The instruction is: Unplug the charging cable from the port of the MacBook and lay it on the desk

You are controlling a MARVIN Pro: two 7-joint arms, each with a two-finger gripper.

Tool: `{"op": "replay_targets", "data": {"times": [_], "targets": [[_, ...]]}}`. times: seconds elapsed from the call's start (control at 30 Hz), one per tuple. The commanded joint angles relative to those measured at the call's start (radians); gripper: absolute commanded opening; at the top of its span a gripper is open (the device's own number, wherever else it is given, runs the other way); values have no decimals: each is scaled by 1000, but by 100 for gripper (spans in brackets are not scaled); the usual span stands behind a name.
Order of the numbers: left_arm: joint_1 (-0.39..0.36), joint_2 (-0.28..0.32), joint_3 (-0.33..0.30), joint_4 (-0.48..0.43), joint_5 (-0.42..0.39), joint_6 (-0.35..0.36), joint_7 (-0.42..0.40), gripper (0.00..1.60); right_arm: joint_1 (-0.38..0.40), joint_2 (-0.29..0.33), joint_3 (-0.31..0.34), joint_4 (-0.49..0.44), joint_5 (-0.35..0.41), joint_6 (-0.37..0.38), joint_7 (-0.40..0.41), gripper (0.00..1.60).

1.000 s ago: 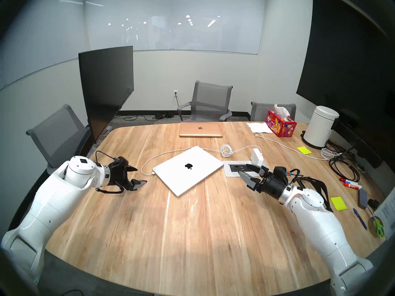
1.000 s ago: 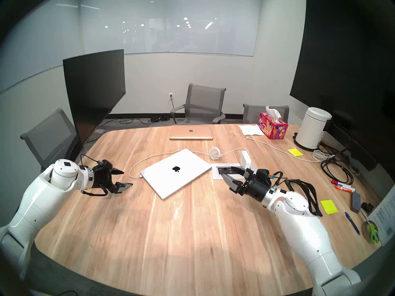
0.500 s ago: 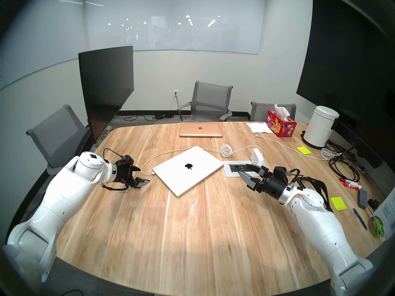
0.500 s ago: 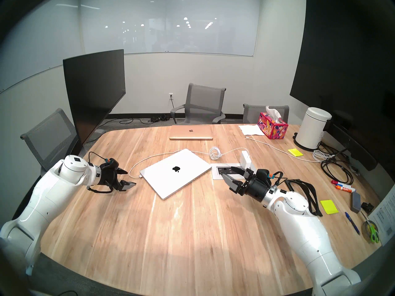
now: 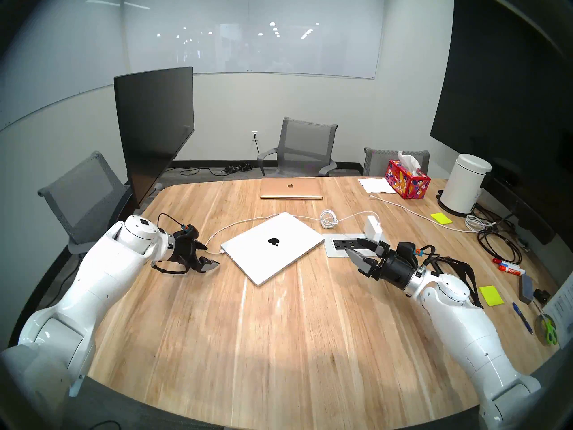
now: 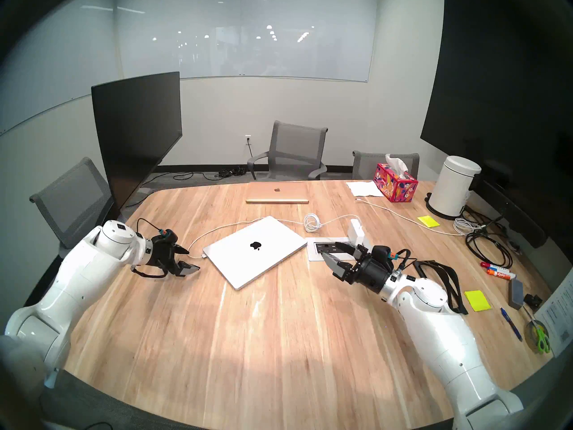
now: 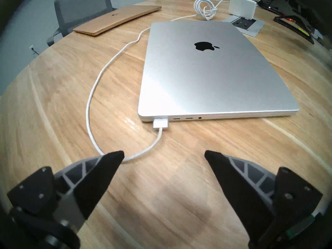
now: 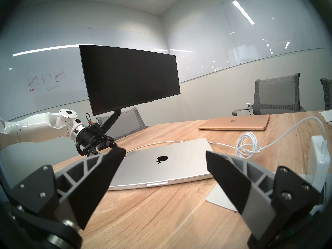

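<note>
Left wrist view: the spread left hand (image 7: 164,154) is hovering near the thin white charging cable (image 7: 93,88), whose flat connector is sitting in the closed silver MacBook (image 7: 206,72) on the wood-grain desk (image 7: 161,198); the right hand (image 5: 356,249) is likewise spread, holding nothing.

On the light wood-grain desk (image 5: 279,327), the closed silver MacBook (image 5: 273,246) lies centred; the smaller gold laptop (image 5: 290,188) at twelve o'clock, the white square power brick (image 5: 373,227) at three.

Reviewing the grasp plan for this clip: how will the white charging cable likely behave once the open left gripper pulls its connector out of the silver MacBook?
The charging cable already lies in loose curves, so it is probably floppy and will trail. Its flat connector looks rigid, likely the better grip. The coiled bundle may drag.
</note>
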Motion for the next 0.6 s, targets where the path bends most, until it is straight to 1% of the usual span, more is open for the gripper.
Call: {"op": "replay_targets", "data": {"times": [0.0, 0.03, 0.07, 0.1, 0.17, 0.27, 0.3, 0.33, 0.4, 0.5, 0.53, 0.57], "targets": [[-102, -44, -2, 70, 24, -45, -34, 160, 10, 2, 6, -14, 3, 1, -2, 160], [-131, -48, 20, 107, 24, -54, -45, 160, 10, 2, 6, -14, 3, 1, -2, 160], [-131, -48, 20, 107, 24, -54, -45, 160, 10, 2, 6, -14, 3, 1, -2, 160], [-123, -53, 7, 104, 30, -57, -43, 160, 10, 2, 6, -14, 3, 1, -2, 160], [-160, -65, 23, 160, 38, -76, -59, 160, 9, 2, 7, -14, 3, 1, -2, 160], [-170, -73, 20, 183, 45, -87, -66, 160, 9, 2, 7, -14, 3, 1, -2, 160], [-189, -77, 31, 208, 46, -94, -72, 160, 9, 2, 7, -14, 3, 1, -2, 160], [-189, -79, 27, 212, 49, -97, -73, 160, 9, 2, 7, -14, 3, 1, -2, 160], [-218, -89, 35, 260, 53, -117, -86, 160, 9, 2, 7, -14, 2, 2, -2, 160], [-232, -95, 37, 286, 57, -130, -94, 160, 9, 2, 7, -15, 2, 2, -2, 160], [-224, -96, 27, 280, 60, -133, -93, 160, 9, 2, 7, -15, 2, 2, -2, 160], [-243, -100, 39, 307, 60, -142, -100, 160, 9, 2, 7, -15, 2, 2, -2, 160]]}}
